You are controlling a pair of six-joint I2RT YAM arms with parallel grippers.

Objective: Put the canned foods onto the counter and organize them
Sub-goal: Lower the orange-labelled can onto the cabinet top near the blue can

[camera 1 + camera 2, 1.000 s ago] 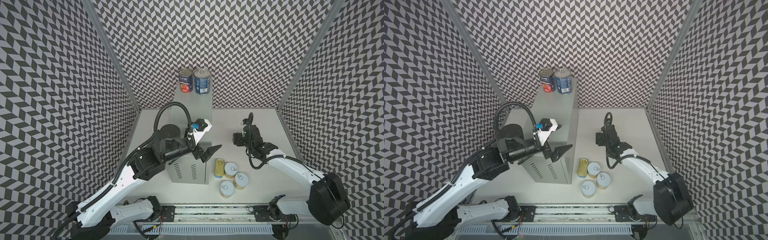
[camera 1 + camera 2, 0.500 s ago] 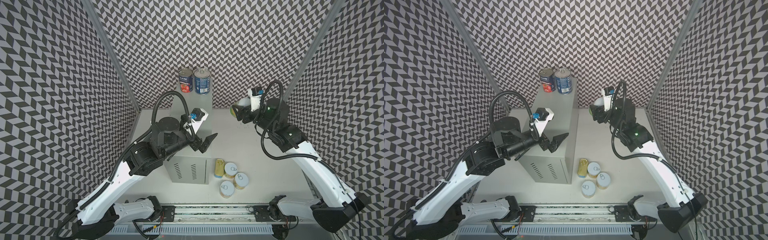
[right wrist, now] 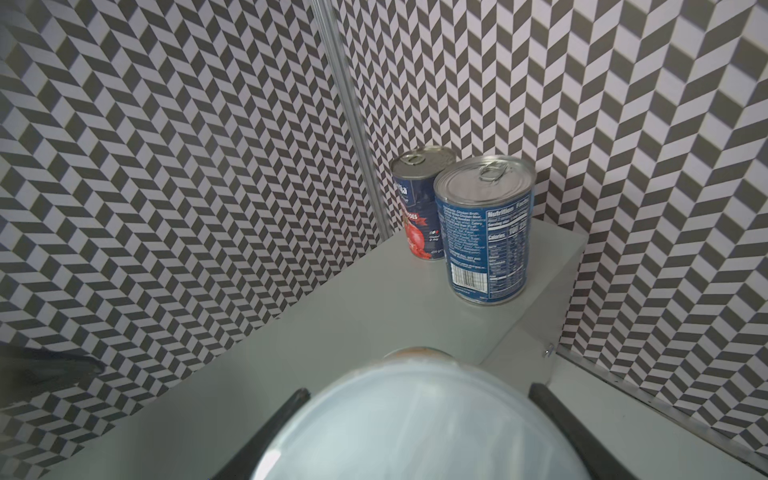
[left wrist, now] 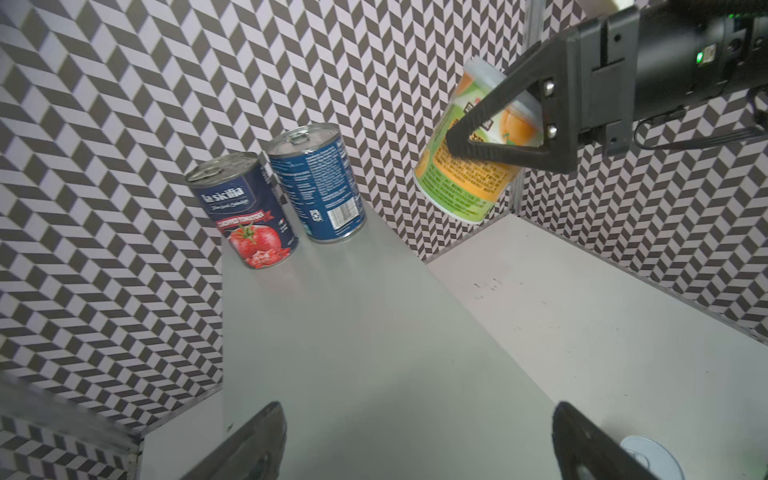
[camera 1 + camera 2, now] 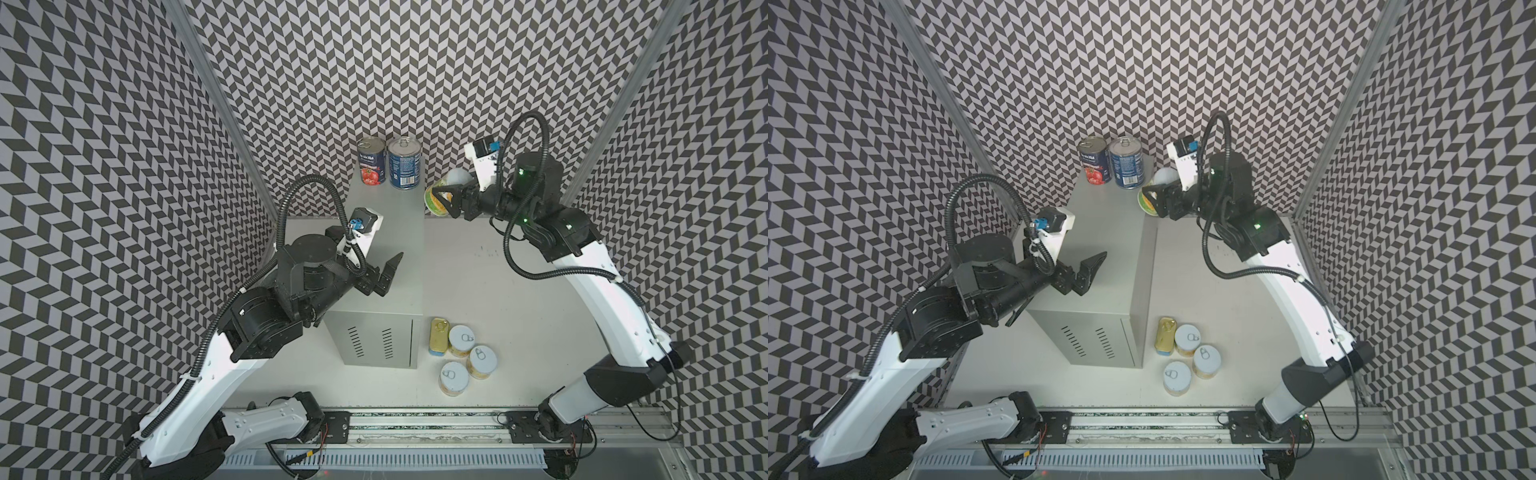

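**Fruit can raised to the upper surface; release not yet made**

The raised grey surface [image 5: 395, 216] carries two tall cans at its far end. The tomato can [image 5: 371, 168] and the blue-labelled can [image 5: 404, 166] stand upright, just beside each other.

Within the last second my right arm has risen from low over the white lower surface [image 5: 519, 299] and swung toward the back. The right gripper [image 5: 441, 201] is now clamped across the sides of a short fruit can [image 4: 457, 191]. That can hangs tilted in the air at the far right edge of the raised grey surface, near the blue-labelled can but apart from it. Whether its base is fully over the edge I cannot tell.

My left arm has also drawn up. The left gripper [image 5: 390, 272] hovers over the middle of the raised grey surface, jaws wide and empty.

Unmoved on the white lower surface, near the front right corner of the raised one, sit the gold-topped tin [image 5: 439, 336] and three short fruit cans [image 5: 482, 361], clustered together.

I judge this to be the third of seven placements. The held can needs levelling and lowering beside the tall pair before release, and four items remain below.
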